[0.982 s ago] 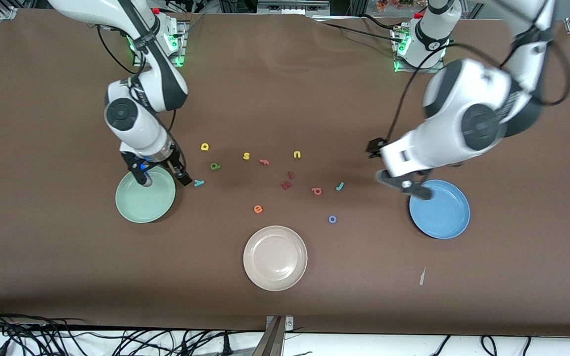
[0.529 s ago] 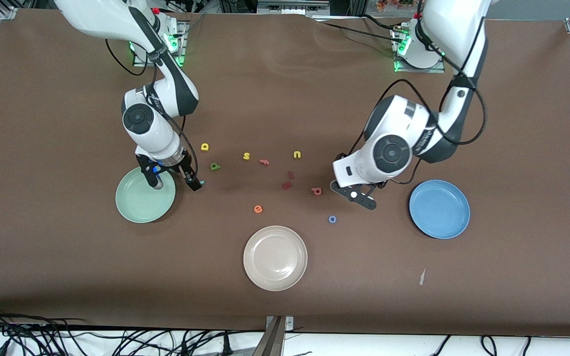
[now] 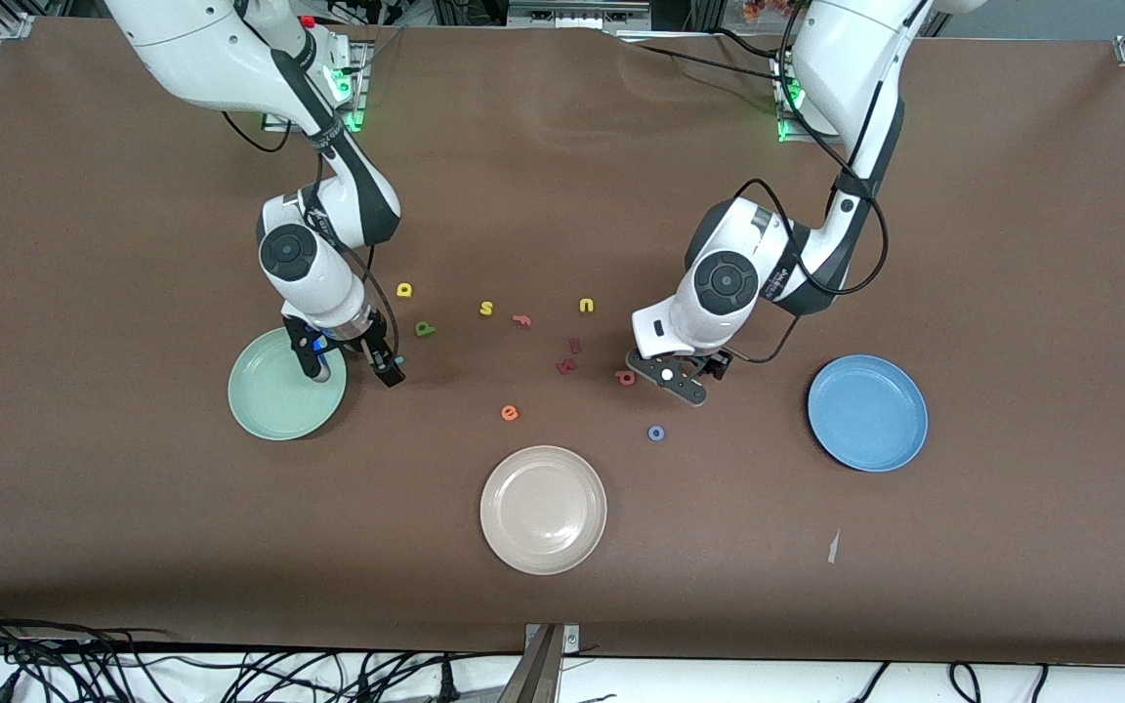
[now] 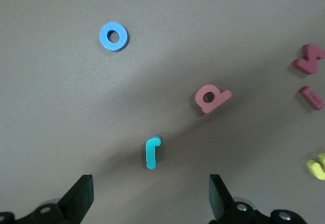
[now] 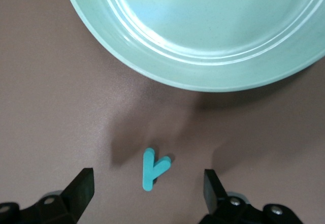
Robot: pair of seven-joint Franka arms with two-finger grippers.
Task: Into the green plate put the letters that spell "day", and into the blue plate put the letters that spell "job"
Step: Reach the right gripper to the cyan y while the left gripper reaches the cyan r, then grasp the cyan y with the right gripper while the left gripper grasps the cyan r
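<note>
Over the last second our left arm has swung in from above the blue plate and both arms have come down over the scattered letters, which tells us two pickups are about to begin at once. Our right pincer [image 5: 144,191] now hangs with its fingers spread wide and nothing in them, straddling the teal "y" [image 5: 152,168], which lies flat on the desk [image 3: 84,547] just beside the rim of the green plate [image 3: 274,410], toward the left arm's end of it. Our left pincer [image 4: 150,201], a second ago over the blue plate [image 3: 867,413], has crossed to the middle cluster and also stands fully released, lined up on the teal "j" [image 4: 152,152]. The salmon "b" [image 4: 212,97] lies just beside that letter, and the blue "o" [image 3: 656,433] sits nearer the front camera than both. The yellow round letter [image 3: 404,289] and the dark green letter [image 3: 424,328] wait farther from the camera than the "y". All three plates are still bare, so none of the letters has been delivered. We judge the next move to be a short descent and a clench on each teal letter; both are thin and flat, so a shallow reach may slip off them.
</note>
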